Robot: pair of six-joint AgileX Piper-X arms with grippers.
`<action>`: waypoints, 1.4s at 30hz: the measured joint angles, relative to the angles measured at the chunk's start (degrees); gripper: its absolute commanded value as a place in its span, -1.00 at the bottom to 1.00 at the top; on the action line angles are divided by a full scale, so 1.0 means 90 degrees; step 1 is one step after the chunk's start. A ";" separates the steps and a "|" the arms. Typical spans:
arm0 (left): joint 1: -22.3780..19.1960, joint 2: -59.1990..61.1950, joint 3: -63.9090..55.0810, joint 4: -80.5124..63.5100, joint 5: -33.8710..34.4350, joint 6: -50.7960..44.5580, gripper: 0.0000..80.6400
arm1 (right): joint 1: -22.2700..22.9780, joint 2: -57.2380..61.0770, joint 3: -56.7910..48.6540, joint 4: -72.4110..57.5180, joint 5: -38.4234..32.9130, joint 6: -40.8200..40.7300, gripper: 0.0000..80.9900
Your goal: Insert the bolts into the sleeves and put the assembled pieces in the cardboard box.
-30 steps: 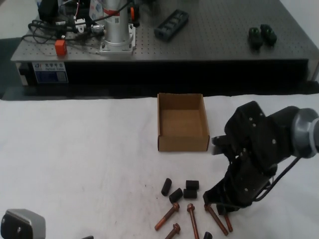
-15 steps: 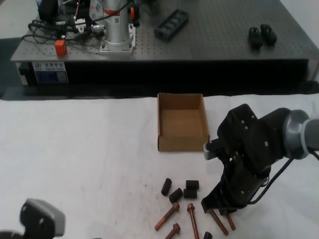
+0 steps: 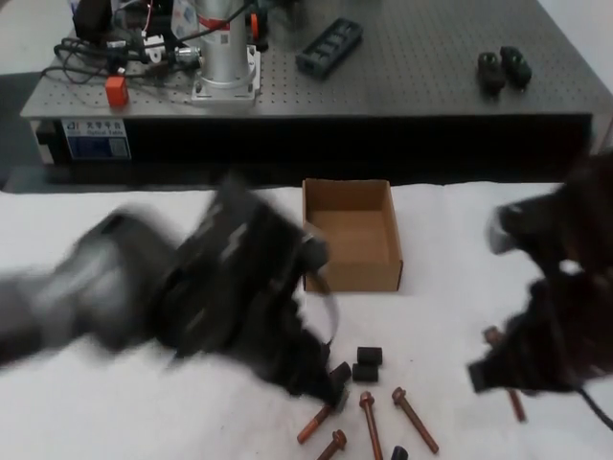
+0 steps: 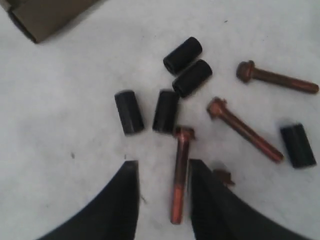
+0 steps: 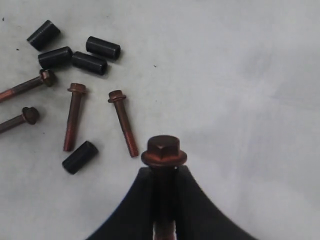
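Right gripper (image 5: pixel 164 172) is clamping a copper-coloured metal bolt (image 5: pixel 164 152) between its two black fingers, with the hexagonal flanged head sticking out just past the fingertips. In the high view this gripper is hanging to the right of the open brown cardboard box (image 3: pixel 351 276) and nearer the arms than the box is. The left gripper (image 4: pixel 162 165) is spreading its fingers and gripping nothing, hovering over the white cloth (image 3: pixel 441 297) on the near side of the box. One loose copper bolt (image 4: pixel 180 175) is lying on the cloth in the gap seen between those fingers. Three more loose bolts (image 5: pixel 74 116) are lying flat on that same near side of the box. Five short black cylindrical sleeves (image 4: pixel 129 111) are lying on their sides there too. Four of them are clustered closest to the box, and the fifth sleeve (image 5: pixel 80 157) is sitting farther from it among the bolts.
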 measured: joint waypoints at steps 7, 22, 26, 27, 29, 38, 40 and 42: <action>0.0290 0.1932 -0.2203 0.1251 -0.0024 0.0261 -0.39 | 0.0000 -0.1791 0.0493 0.0559 0.0000 0.0326 -0.92; 0.0486 0.2802 -0.2956 0.2202 0.0578 0.0277 -0.38 | 0.0000 -0.2442 0.0714 0.1072 0.0000 0.0451 -0.92; 0.0486 0.2816 -0.2970 0.2186 0.0727 0.0277 -0.38 | 0.0000 -0.2442 0.0714 0.1058 0.0000 0.0451 -0.92; 0.0486 0.2837 -0.2970 0.2186 0.0729 0.0277 -0.38 | 0.0000 -0.2442 0.0714 0.1058 0.0000 0.0451 -0.92; 0.0486 0.2866 -0.2989 0.2186 0.0729 0.0277 -0.38 | 0.0000 -0.2442 0.0714 0.1058 0.0000 0.0451 -0.92; 0.0486 0.3057 -0.3045 0.2335 0.0573 0.0386 -0.53 | 0.0000 -0.2442 0.0714 0.1027 0.0000 0.0451 -0.92; 0.0486 0.3057 -0.3064 0.2335 0.0576 0.0394 -0.80 | 0.0000 -0.2442 0.0714 0.1027 0.0000 0.0451 -0.92; 0.0486 0.3057 -0.3063 0.2306 0.0576 0.0419 -1.00 | 0.0000 -0.2442 0.0714 0.1027 0.0000 0.0451 -0.92</action>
